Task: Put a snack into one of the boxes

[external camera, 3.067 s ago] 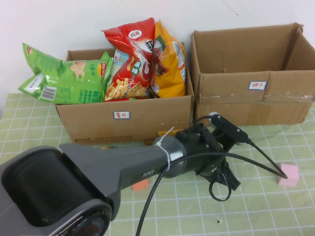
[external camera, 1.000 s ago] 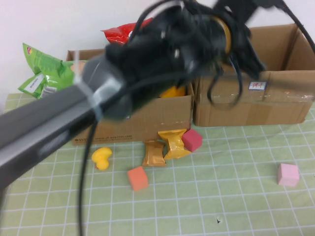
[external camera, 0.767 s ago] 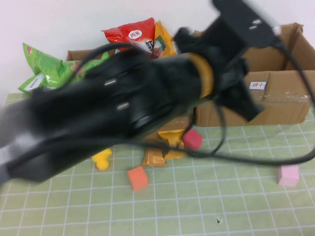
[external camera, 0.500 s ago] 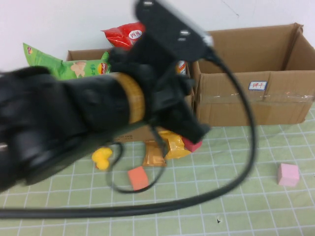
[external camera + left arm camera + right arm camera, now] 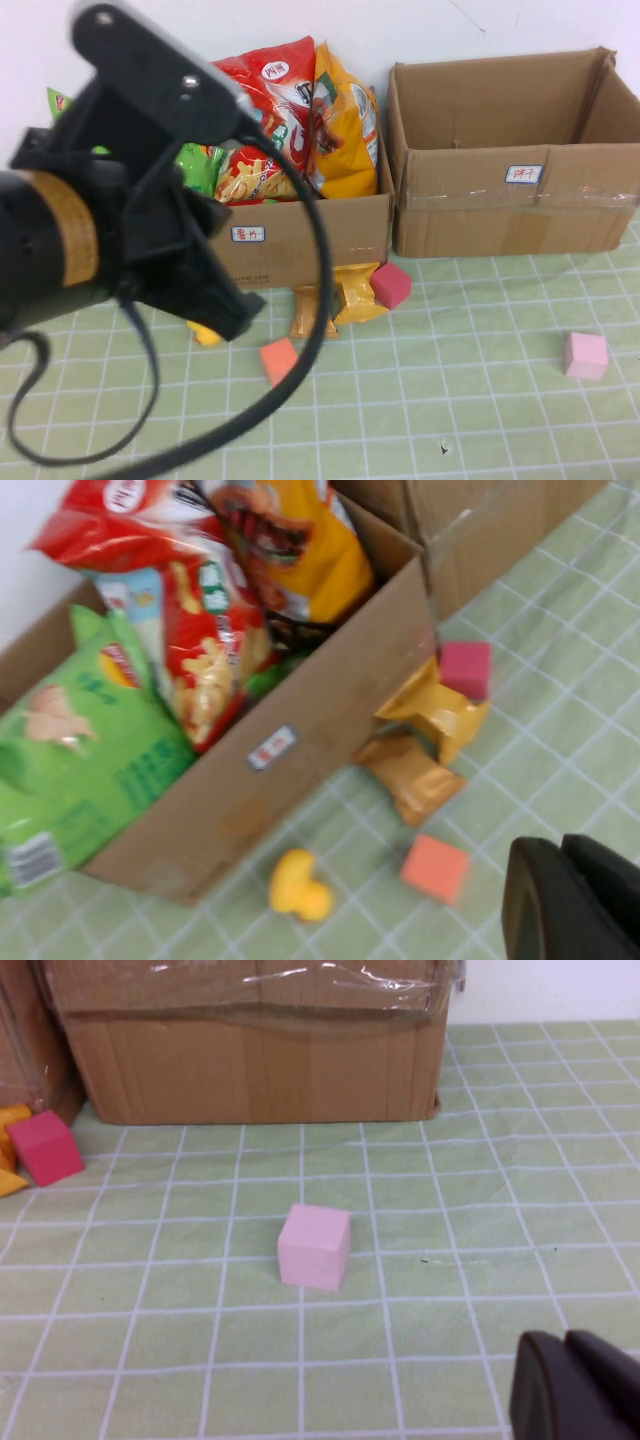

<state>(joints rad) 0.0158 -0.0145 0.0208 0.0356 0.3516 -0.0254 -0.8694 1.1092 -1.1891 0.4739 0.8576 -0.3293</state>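
Two small snack packets lie on the mat in front of the left box: a gold one (image 5: 350, 290) (image 5: 440, 705) and a brown-orange one (image 5: 312, 312) (image 5: 410, 775). The left box (image 5: 300, 235) (image 5: 300, 750) holds red, yellow and green snack bags. The right box (image 5: 500, 215) (image 5: 250, 1050) looks empty. My left gripper (image 5: 560, 847) is shut and empty, raised above the mat near the orange cube (image 5: 435, 867); its arm (image 5: 120, 230) fills the left of the high view. My right gripper (image 5: 565, 1338) is shut and empty, raised over the mat.
A magenta cube (image 5: 391, 285) touches the gold packet. An orange cube (image 5: 279, 360) and a yellow duck (image 5: 205, 332) (image 5: 298, 885) lie in front of the left box. The pink cube (image 5: 585, 354) sits at the right. A white wall stands behind the boxes.
My left arm rose from low in front of the boxes, swung up by the right box, then swept left across the view. The packets and cubes have not moved.
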